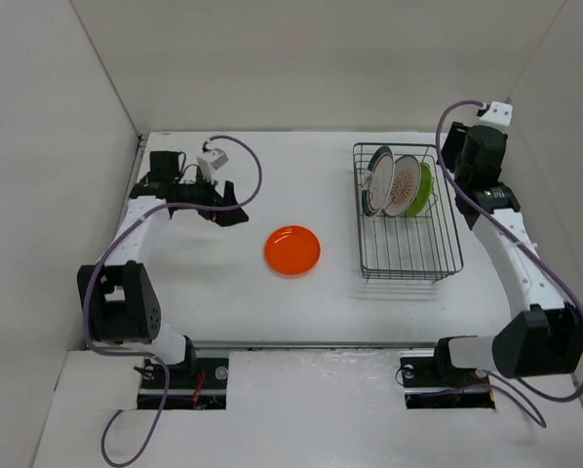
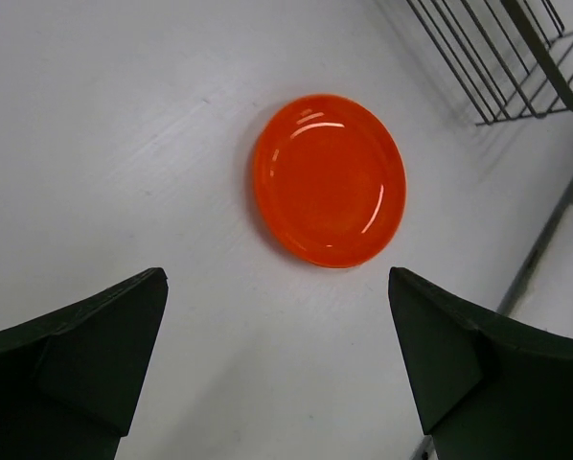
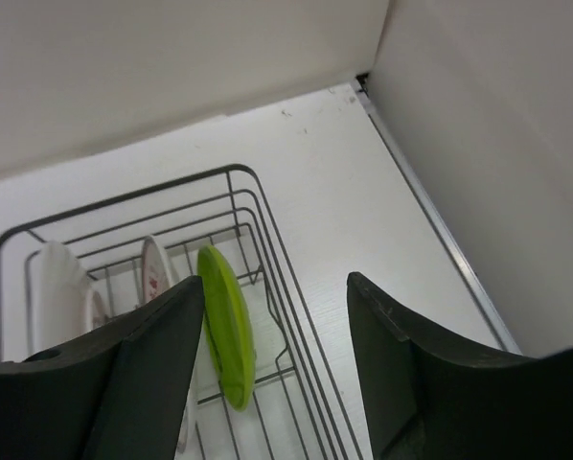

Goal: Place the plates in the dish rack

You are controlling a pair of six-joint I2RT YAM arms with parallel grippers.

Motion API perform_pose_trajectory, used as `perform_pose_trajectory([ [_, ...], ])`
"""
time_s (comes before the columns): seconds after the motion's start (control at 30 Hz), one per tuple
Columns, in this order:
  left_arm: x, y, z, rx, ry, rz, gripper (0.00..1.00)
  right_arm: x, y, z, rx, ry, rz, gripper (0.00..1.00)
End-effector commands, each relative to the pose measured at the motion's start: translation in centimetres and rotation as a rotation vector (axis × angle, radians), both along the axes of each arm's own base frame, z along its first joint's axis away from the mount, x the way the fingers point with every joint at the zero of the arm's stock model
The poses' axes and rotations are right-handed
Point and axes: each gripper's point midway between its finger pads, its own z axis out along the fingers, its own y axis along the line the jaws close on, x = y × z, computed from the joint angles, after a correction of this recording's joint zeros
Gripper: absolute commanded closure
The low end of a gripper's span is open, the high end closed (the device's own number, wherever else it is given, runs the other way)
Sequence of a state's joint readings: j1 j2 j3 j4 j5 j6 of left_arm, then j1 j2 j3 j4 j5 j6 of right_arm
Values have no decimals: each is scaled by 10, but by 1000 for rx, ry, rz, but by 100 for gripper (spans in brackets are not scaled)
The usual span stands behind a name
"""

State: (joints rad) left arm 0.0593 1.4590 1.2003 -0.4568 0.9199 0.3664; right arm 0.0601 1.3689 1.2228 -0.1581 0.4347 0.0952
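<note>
**Orange plate [image 2: 330, 180] the last one outside the dish rack [image 1: 409, 277]**

The left tool [image 2: 275, 287] stands wide with nothing between its fingers. Its wrist camera looks down the gap at the orange plate, which lies flat on the bench [image 1: 272, 175] to the left of the rack, well apart from its wires.

The right tool [image 3: 275, 286] is parted too and holds nothing. It hangs near the rack's far right corner.

Three plates stand on edge in the rack's far end. The lime green plate [image 3: 227, 331] is nearest the rack's right side, the sunburst plate [image 1: 406, 183] is beside it, and the green-rimmed plate [image 1: 379, 183] is toward the rack's left side. The part of the rack nearer the arms shows no plate.

The step in hand looks like the left tool's pick of the orange plate. A flat plate offers only its rim. So the tool should probably come down tilted, one finger outside the rim and one inside, and pinch firmly. Once lifted, the plate must be turned on edge and lowered between free prongs without nudging the green-rimmed plate.
</note>
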Motion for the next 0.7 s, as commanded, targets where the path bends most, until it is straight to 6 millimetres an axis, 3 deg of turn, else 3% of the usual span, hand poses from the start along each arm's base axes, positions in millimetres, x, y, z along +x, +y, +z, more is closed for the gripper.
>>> perform_pose_trajectory([
  [0.0,-9,-26,-31,-10,61,-105,0,-25,10,69,40,-163,67,33],
  [0.03,-6,-28,-47,-22,106,-112,0,-29,19,74,52,-178,120,33],
  [0.07,-5,-32,-53,-26,124,-135,0,-31,40,82,78,-197,244,32],
  [0.1,0,-34,-54,-35,131,-150,0,-36,52,78,102,-194,304,32],
  [0.13,1,-36,-72,-46,180,-178,0,-46,62,93,131,-237,356,31],
  [0.17,-7,-43,-77,-81,234,-217,0,-51,80,94,160,-244,456,31],
  [0.23,-2,-46,-84,-102,261,-246,0,-66,96,105,199,-281,532,31],
  [0.3,-3,-52,-105,-124,327,-261,0,-76,108,108,215,-296,589,31],
  [0.43,-3,-62,-130,-102,403,-268,0,-97,123,118,236,-329,660,31],
  [0.67,-5,-89,-155,-22,431,-261,0,-121,122,124,232,-348,671,31],
])
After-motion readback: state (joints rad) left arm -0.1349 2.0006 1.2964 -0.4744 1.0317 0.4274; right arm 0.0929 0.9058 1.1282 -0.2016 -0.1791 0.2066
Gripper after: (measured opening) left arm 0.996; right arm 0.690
